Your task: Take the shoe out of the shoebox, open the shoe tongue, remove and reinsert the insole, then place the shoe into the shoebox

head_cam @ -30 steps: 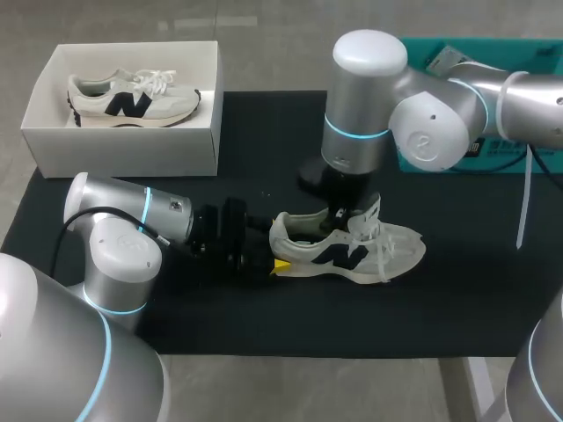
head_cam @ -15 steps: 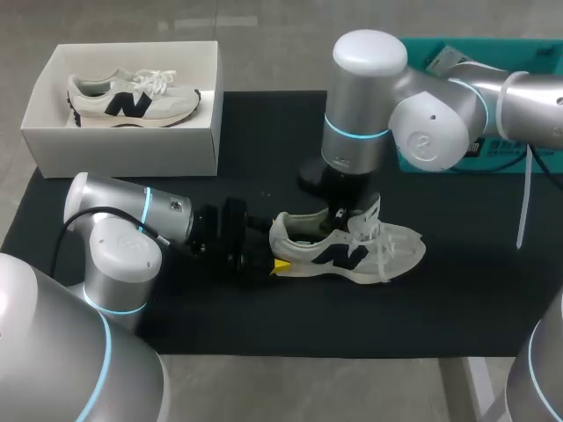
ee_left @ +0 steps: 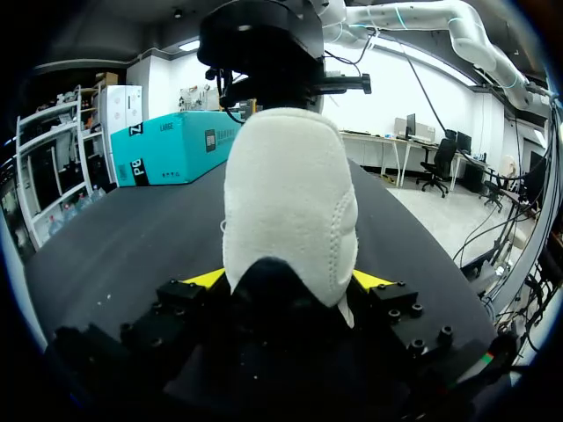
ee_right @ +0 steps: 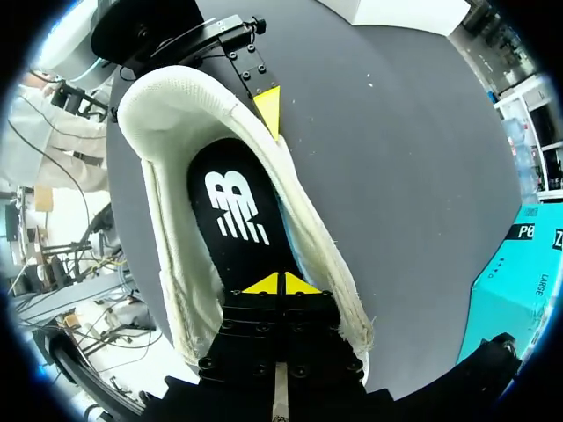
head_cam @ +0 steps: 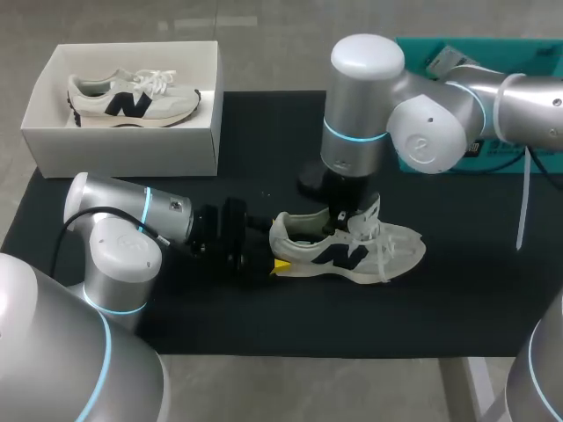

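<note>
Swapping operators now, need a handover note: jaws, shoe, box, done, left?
Left jaws: shut on the heel of the white fabric sneaker with black logo, lying on the black table mat.
Right jaws: shut, down in its opening over the black insole; grip on it unclear.
White cardboard shoebox holds a second white sneaker.
Done: shoe out. Left: insole out and back, reboxing.
</note>
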`<state>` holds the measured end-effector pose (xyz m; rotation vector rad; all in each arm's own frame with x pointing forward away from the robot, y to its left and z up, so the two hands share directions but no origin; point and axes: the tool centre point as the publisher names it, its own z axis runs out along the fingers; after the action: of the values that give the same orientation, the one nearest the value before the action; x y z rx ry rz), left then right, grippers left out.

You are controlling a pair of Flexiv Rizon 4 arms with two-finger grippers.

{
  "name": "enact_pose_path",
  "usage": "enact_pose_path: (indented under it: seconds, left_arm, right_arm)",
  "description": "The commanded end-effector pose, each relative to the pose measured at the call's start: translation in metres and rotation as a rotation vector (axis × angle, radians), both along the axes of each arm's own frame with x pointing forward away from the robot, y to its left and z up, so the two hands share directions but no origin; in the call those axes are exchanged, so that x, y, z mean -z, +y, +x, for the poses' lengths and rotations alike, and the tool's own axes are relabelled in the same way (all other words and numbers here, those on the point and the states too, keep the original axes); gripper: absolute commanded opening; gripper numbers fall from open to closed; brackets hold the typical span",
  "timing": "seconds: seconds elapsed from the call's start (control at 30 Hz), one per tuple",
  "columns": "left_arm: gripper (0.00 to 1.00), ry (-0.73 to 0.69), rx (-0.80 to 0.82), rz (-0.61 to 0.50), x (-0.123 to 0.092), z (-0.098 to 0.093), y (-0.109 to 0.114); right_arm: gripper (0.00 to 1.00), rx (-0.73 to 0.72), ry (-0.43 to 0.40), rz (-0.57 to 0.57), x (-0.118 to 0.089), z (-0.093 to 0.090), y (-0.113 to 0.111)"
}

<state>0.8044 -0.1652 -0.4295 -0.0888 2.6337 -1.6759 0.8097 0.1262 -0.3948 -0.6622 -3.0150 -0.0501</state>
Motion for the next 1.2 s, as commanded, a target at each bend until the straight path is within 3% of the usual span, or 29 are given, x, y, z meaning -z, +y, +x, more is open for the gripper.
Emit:
enact_pose_path:
  seconds: [0.03,0.1,0.4,0.63,0.9,1.2]
  left_arm:
    - [0.0,0.0,0.0,0.002,0.002,0.0,-0.001]
    - [0.0,0.0,0.0,0.002,0.002,0.0,-0.001]
    - [0.0,0.0,0.0,0.002,0.002,0.0,-0.001]
    - [0.0,0.0,0.0,0.002,0.002,0.0,-0.001]
    - [0.0,0.0,0.0,0.002,0.002,0.0,-0.001]
    - [0.0,0.0,0.0,0.002,0.002,0.0,-0.001]
  right_arm:
    - [0.15,-0.019,0.016,-0.025,0.005,0.009,0.005]
    - [0.21,-0.031,0.017,-0.032,0.005,0.012,0.005]
    - [0.15,-0.072,0.037,-0.031,0.012,0.02,0.011]
    - [0.22,-0.1,0.066,-0.032,0.019,0.016,0.017]
    - [0.34,-0.112,0.1,-0.022,0.027,0.011,0.015]
    - [0.55,-0.144,0.154,-0.031,0.03,-0.001,0.008]
